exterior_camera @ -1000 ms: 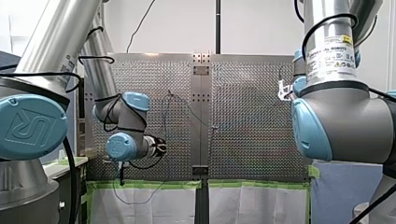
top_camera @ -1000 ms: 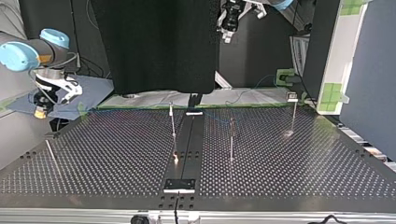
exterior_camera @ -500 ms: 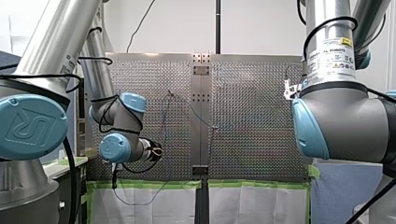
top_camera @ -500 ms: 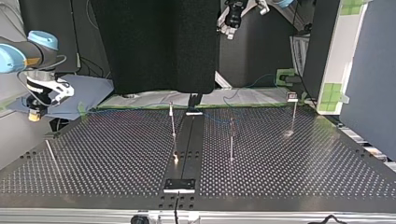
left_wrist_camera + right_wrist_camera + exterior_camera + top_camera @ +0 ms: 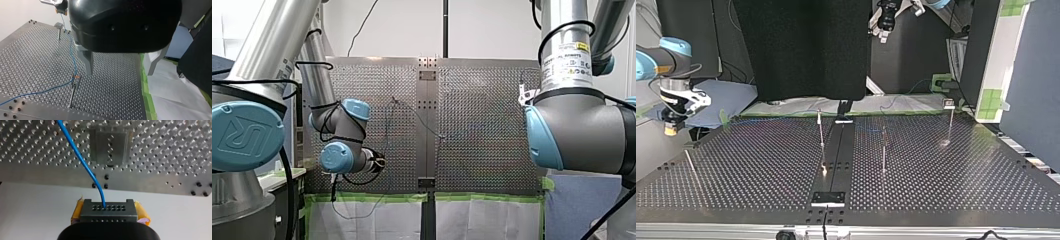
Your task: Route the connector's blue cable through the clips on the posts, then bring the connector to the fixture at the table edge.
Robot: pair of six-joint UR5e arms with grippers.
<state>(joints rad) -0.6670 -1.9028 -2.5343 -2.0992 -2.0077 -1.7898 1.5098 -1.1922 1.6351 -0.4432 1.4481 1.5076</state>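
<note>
**Desk:** Front camera first.

**Me:** My left gripper (image 5: pixel 378 161) sits low over the left part of the table (image 5: pixel 482 125). It is too small there for me to read its fingers. My right gripper (image 5: pixel 523 94) peeks out at the table's right edge, behind that arm's elbow.

**Desk:** And from across the table?

**Me:** My right gripper hangs off the table's side at the view's left, with yellow showing at its tip. My left gripper is high above the far edge. Thin posts (image 5: pixel 883 150) stand upright on the plate.

**Desk:** Left wrist?

**Me:** The claw is released. Its metal fingers (image 5: pixel 86 58) are spread wide with nothing between them. Below them the blue cable (image 5: pixel 72 52) passes through the clip (image 5: pixel 75 78) on the nearest post. From there it climbs to the other arm's gripper beyond the far post (image 5: pixel 59 26).

**Desk:** Right wrist, then. Where's the part?

**Me:** The connector (image 5: pixel 108 210) is clenched between the yellow pads (image 5: pixel 77 212) of my right gripper. It is held just off the table's edge, over a white surface. The cable leaves its top face and arcs up across the perforated plate, passing beside a grey block (image 5: pixel 110 150).
</note>
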